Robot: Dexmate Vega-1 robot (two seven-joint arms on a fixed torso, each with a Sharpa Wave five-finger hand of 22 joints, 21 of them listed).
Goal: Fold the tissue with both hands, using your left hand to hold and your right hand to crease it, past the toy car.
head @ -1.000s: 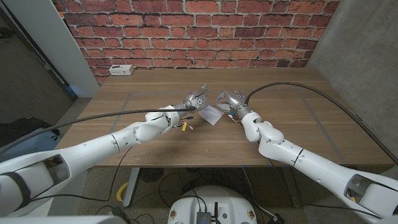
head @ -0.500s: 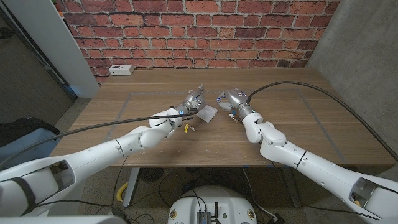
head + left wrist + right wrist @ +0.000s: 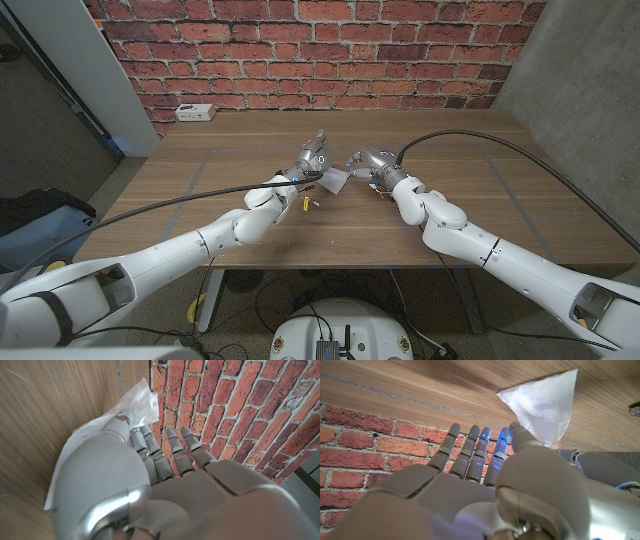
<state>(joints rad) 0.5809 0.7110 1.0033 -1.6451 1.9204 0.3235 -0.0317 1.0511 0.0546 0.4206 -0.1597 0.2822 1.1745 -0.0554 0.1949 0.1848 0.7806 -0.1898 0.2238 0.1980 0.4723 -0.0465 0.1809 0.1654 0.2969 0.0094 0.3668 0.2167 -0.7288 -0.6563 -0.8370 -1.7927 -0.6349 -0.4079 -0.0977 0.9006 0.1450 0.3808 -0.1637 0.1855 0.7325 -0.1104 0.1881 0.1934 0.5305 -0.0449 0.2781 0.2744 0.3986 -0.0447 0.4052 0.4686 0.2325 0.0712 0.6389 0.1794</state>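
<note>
The white tissue (image 3: 335, 180) hangs between my two hands near the middle of the table. My left hand (image 3: 313, 160) grips its left side; in the left wrist view the thumb of that hand (image 3: 125, 460) lies over the tissue (image 3: 135, 400), fingers stretched forward. My right hand (image 3: 368, 160) is near the tissue's right corner; in the right wrist view the tissue (image 3: 545, 405) tapers to the thumb of this hand (image 3: 520, 475). A small yellow tag and white connectors hang from my left wrist.
A white power strip (image 3: 195, 112) lies at the table's back left edge, under the brick wall. Faint tape lines (image 3: 205, 162) mark a rectangle on the wooden table (image 3: 480, 200). Black cables run along both arms.
Both hands have moved a little farther away across the table with the tissue between them. The yellow tag has moved along with my left wrist.
</note>
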